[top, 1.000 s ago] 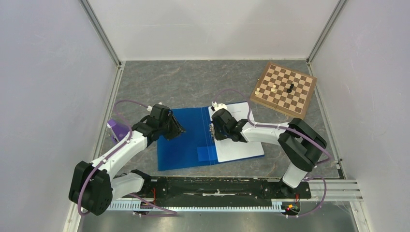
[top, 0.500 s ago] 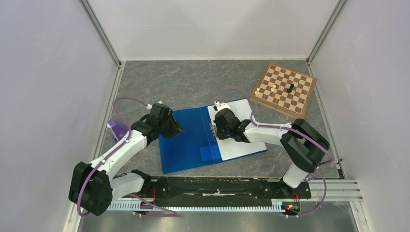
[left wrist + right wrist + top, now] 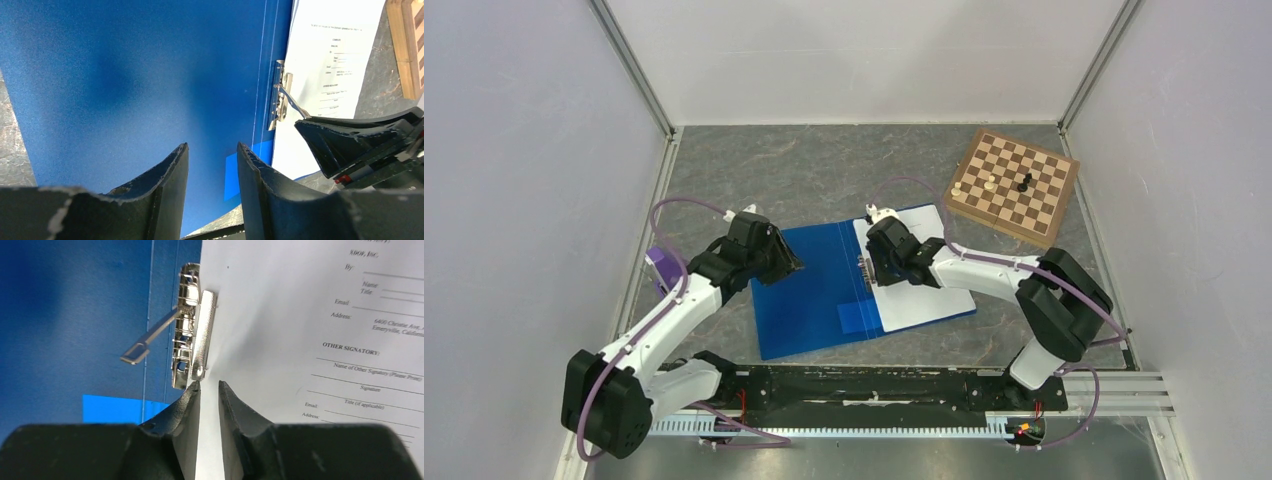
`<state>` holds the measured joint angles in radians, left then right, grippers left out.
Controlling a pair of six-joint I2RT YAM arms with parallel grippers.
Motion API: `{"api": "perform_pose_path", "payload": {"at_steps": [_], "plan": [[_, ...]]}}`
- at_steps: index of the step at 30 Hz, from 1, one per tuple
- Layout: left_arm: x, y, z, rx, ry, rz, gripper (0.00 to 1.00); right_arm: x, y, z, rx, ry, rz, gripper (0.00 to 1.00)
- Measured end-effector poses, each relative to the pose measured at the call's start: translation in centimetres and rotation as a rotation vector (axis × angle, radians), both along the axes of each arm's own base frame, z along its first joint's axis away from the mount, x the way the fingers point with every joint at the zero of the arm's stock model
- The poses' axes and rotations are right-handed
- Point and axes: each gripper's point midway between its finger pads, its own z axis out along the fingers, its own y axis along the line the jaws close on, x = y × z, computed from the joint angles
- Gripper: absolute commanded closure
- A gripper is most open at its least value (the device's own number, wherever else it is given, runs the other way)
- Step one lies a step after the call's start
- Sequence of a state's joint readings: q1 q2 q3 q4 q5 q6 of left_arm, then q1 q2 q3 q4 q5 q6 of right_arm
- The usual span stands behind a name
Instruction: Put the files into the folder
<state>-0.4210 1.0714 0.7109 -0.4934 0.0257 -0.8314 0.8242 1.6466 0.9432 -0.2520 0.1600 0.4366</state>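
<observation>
White paper files (image 3: 300, 300) are lying in the shiny blue plastic folder (image 3: 75, 315); left claw (image 3: 212, 147) and right claw (image 3: 208, 384) are standing apart; silver clip (image 3: 190, 325) is likely needing gentle pressing.

Folder (image 3: 125, 75): blue plastic, faint grainy sheen. Files (image 3: 300, 300) on folder's right half: matt white paper, black print. Clip (image 3: 192, 340) at folder spine: shiny ribbed metal. Chessboard (image 3: 1014, 185) beyond folder: wood. My right fingers (image 3: 175, 425): matt black plastic.
</observation>
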Motion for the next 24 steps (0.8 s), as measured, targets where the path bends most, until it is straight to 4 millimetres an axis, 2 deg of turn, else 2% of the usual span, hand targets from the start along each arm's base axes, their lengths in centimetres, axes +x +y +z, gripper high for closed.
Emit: {"api": "perform_pose_path", "payload": {"at_steps": [4,12,15,18,21,24], "plan": [[0.0,0.0,0.6,-0.004,-0.018,-0.005,0.52,0.7,0.3,2.1,0.019,-0.035,-0.009,0.74],[0.0,0.0,1.5,-0.015,-0.045,-0.006,0.52,1.3,-0.2,5.7,0.001,-0.102,-0.039,0.72],[0.0,0.0,1.6,-0.016,-0.048,-0.006,0.52,1.9,1.1,8.0,-0.007,-0.144,-0.022,0.75],[-0.1,0.1,1.6,-0.012,-0.050,-0.011,0.52,2.6,3.3,10.0,0.006,-0.188,0.010,0.76],[-0.1,0.1,1.5,-0.006,-0.051,-0.017,0.52,3.0,5.0,10.4,-0.007,-0.203,0.040,0.76],[-0.1,0.1,1.5,-0.003,-0.053,-0.021,0.52,2.6,5.8,9.0,-0.059,-0.182,0.076,0.79]]}}
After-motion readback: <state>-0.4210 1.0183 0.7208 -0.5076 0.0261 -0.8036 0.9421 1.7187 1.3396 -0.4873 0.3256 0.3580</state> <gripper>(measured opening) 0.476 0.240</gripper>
